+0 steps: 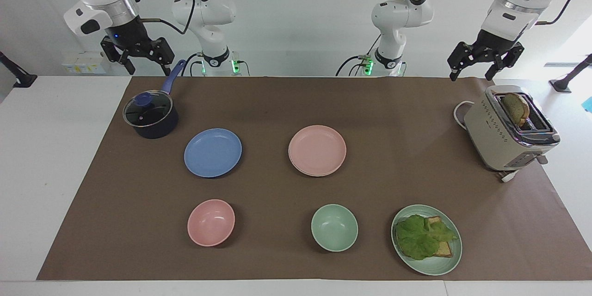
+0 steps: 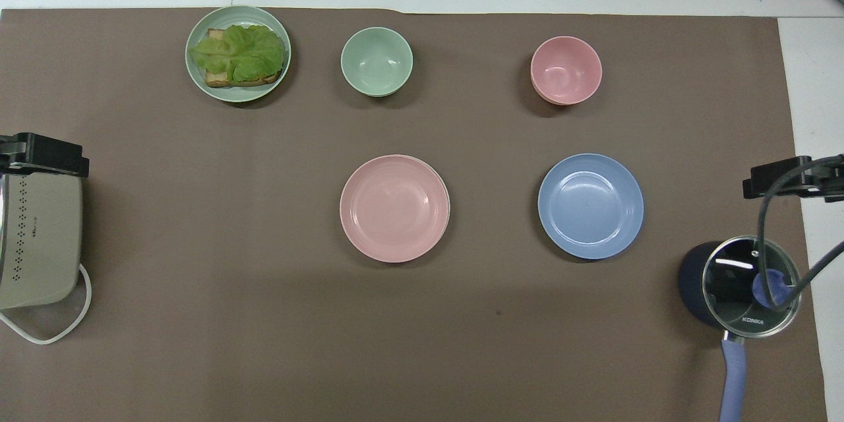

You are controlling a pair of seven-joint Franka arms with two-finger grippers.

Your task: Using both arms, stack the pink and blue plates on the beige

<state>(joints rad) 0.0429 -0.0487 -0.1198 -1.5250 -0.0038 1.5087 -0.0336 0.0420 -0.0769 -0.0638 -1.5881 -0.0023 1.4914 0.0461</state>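
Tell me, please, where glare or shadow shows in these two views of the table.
Facing view: bright light washes out the white table edge at the left arm's end, by the toaster. Overhead view: the glass lid of the pot carries a white reflection streak, and a soft dark shadow edges the pink plate and the blue plate on the side nearer the robots.

Probably a robotics lab: four white arms point(image 1: 203, 9) at a papered table point(image 1: 416, 115)
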